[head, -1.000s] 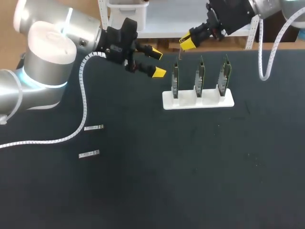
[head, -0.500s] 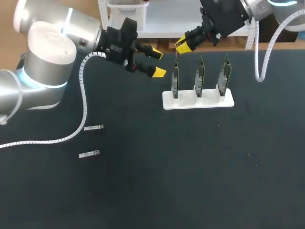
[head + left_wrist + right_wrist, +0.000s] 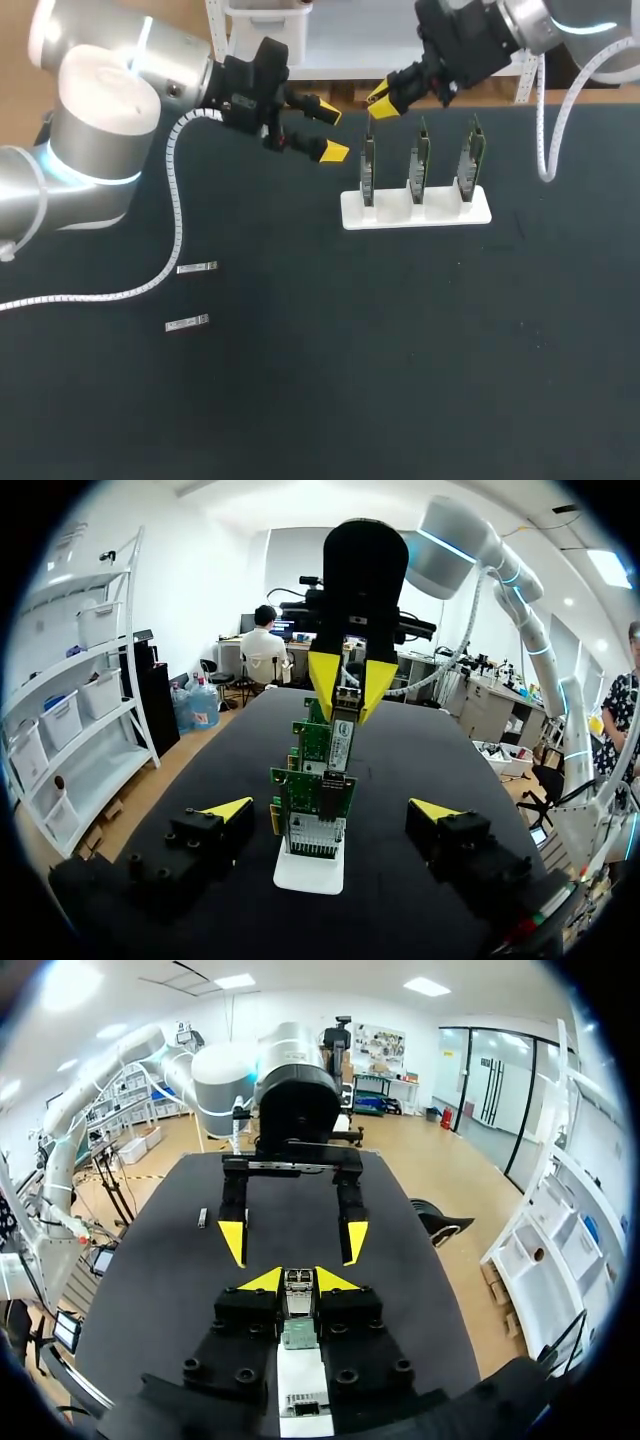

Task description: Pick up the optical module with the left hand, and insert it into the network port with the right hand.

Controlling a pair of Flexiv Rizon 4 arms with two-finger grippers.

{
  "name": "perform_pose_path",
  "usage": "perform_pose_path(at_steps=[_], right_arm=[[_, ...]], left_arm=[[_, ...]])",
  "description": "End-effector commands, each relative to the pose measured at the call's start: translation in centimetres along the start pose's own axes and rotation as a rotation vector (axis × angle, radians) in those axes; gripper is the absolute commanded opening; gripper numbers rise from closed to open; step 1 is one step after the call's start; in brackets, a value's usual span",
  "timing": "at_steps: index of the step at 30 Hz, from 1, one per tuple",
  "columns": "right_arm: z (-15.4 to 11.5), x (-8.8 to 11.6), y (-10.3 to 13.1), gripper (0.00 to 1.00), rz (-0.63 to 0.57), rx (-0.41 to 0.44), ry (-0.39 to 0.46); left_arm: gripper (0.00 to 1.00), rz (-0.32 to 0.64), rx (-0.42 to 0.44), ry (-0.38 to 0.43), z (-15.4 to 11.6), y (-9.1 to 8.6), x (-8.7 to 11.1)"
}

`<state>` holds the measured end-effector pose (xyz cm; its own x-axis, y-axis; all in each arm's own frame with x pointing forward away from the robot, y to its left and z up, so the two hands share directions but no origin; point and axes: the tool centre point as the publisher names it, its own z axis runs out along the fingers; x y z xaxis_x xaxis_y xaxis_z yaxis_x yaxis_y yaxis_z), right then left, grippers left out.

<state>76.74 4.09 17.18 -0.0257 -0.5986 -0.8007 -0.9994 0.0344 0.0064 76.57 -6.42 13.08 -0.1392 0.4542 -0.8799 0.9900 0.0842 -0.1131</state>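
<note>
— Over the white stand (image 3: 415,212), what is the right gripper (image 3: 381,101) doing?

— It is squeezed tight on the optical module (image 3: 298,1282). Both yellow tips press the little silver piece from two sides.

— What is under that gripper?

— One green circuit board (image 3: 368,165), standing straight up in the stand. It is the end board, the one nearest the left gripper (image 3: 331,131). The module sits right above its top edge. I cannot tell if they touch.

— How is the right arm bent?

— It comes in from the far right corner and reaches past the two other boards (image 3: 420,160). Its wrist tips down, so the fingers point down at the end board.

— And the left arm?

— It comes in from the left side with a big round elbow. Its wrist sticks out almost flat over the black table (image 3: 400,350). The fingers point toward the end of the stand.

— Is the left gripper holding something?

— No. Its two fingers are spread wide and touch nothing. It hangs just beside the stand, near the right gripper but apart from it.

— Are there more modules?

— Yes. One spare module (image 3: 197,267) and a second spare module (image 3: 187,323) lie flat on the table. They are well in front of the left gripper and to its left, by its arm's white cable (image 3: 178,220).
</note>
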Motion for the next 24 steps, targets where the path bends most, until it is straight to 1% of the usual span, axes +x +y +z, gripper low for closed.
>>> perform_pose_path(at_steps=[1,13,24], right_arm=[[0.07,0.17,0.37,0.0,-0.001,0.006,0.001],[0.43,0.09,0.17,0.0,-0.005,0.001,0.001],[0.59,0.26,0.0,0.0,-0.018,-0.009,0.017]], left_arm=[[1.0,-0.002,0.003,0.005,0.02,0.17,-0.09],[1.0,-0.002,0.003,0.005,0.02,0.17,-0.09],[1.0,-0.002,0.003,0.005,0.02,0.17,-0.09]])
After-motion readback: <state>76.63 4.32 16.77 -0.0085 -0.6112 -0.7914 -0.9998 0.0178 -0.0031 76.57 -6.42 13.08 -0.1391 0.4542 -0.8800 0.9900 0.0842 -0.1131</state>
